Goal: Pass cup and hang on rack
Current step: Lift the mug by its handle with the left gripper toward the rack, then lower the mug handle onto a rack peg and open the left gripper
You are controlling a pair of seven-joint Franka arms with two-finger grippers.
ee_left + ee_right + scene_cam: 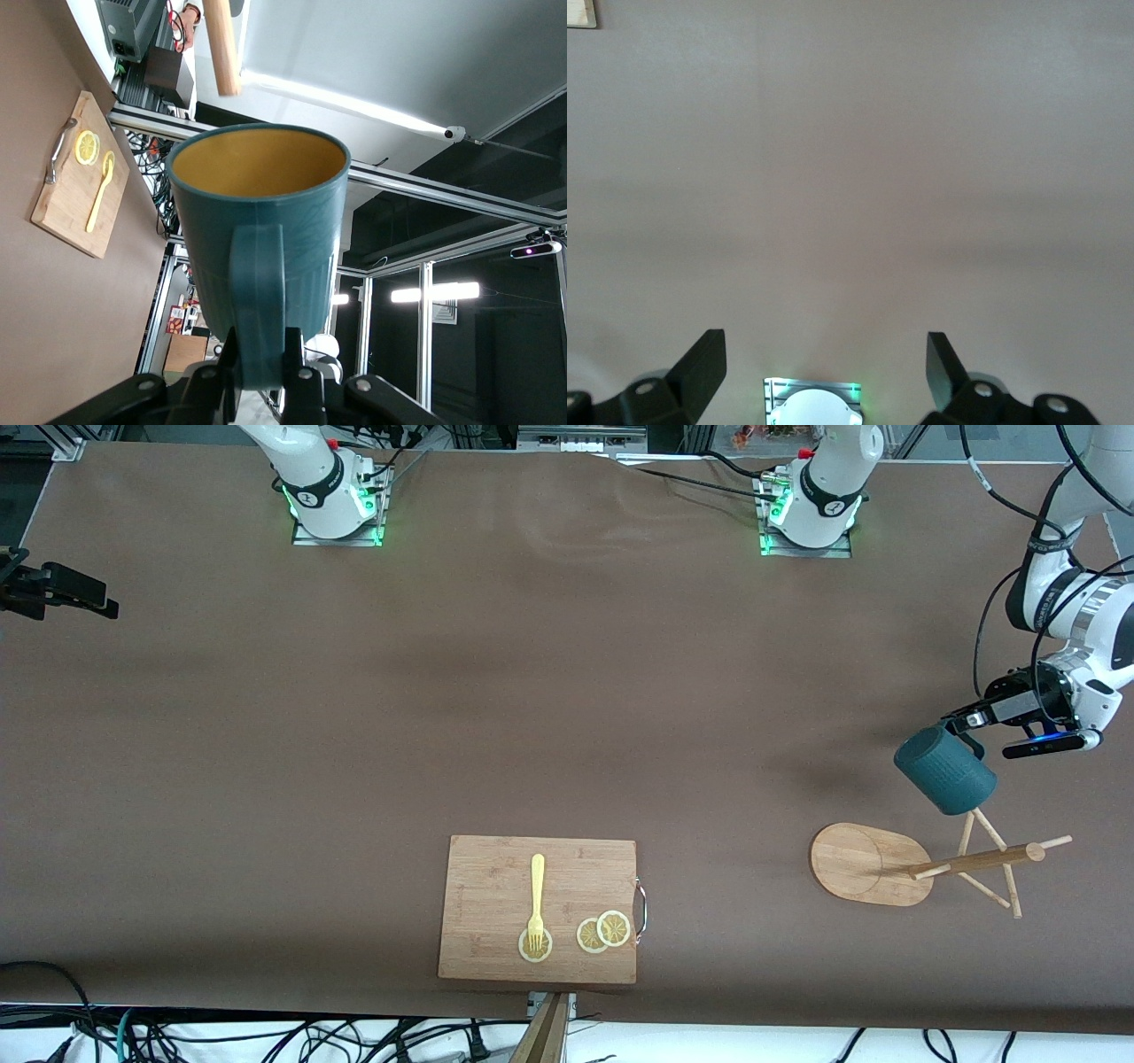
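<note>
The dark teal ribbed cup (944, 770) hangs in the air, tilted, just above the upper pegs of the wooden rack (870, 864). My left gripper (962, 726) is shut on the cup's handle. In the left wrist view the cup (266, 212) shows its yellowish inside, the left gripper (261, 359) clamps the handle, and a rack dowel tip (221, 44) sits above the rim. My right gripper (84, 598) waits at the right arm's end of the table; in the right wrist view it (824, 354) is open and empty over bare table.
A bamboo cutting board (478, 868) lies near the front camera's edge, carrying a yellow fork (536, 899) and lemon slices (604, 932). It also shows in the left wrist view (66, 208). The arm bases (335, 496) stand along the table's robot side.
</note>
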